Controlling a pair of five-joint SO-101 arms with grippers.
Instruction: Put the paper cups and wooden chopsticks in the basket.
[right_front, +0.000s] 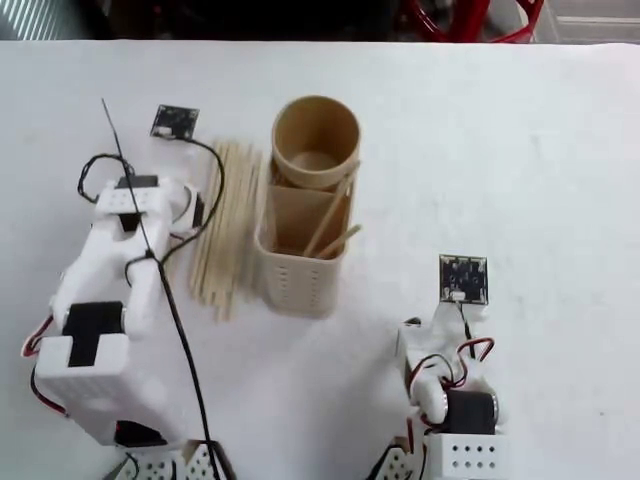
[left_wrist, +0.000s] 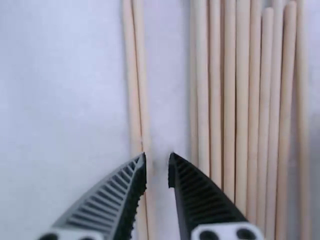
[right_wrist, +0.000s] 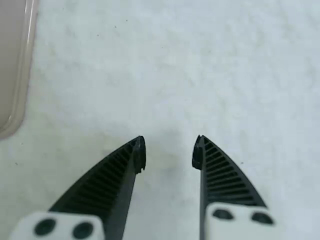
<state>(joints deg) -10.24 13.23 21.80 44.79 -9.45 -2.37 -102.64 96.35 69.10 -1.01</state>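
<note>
In the high view my left arm (right_front: 110, 270) lies along the left side of the frame, a white body with a black cable (right_front: 175, 300) draped over it. My left gripper (left_wrist: 157, 167) hangs low over the table (right_front: 520, 150) with its ribbed jaws parted by a narrow slit, and they hold nothing. A pair of chopsticks (left_wrist: 136, 90) runs under one fingertip, touching each other and set a little apart from the main row.

Just right of that arm, left of centre in the high view, the loose wooden chopsticks (right_front: 222, 225) lie flat on the table, side by side. They are thin, pale, plain sticks, nearly parallel, running from the upper part of the frame down towards the lower. They lie just beside the basket, outside it.

The basket (right_front: 300, 275) sits at centre, a beige rectangular tub with small holes in its near wall. One paper cup (right_front: 315, 140) stands upright at its upper end, tan, round and open-mouthed. Two more chopsticks (right_front: 335, 228) lean slantwise inside the basket, their tips poking past its right rim.

At the lower right is my right arm (right_front: 445, 395). My right gripper (right_wrist: 169, 152) is spread moderately wide over bare table, gripping nothing, with a rounded corner of the basket off to one side.
</note>
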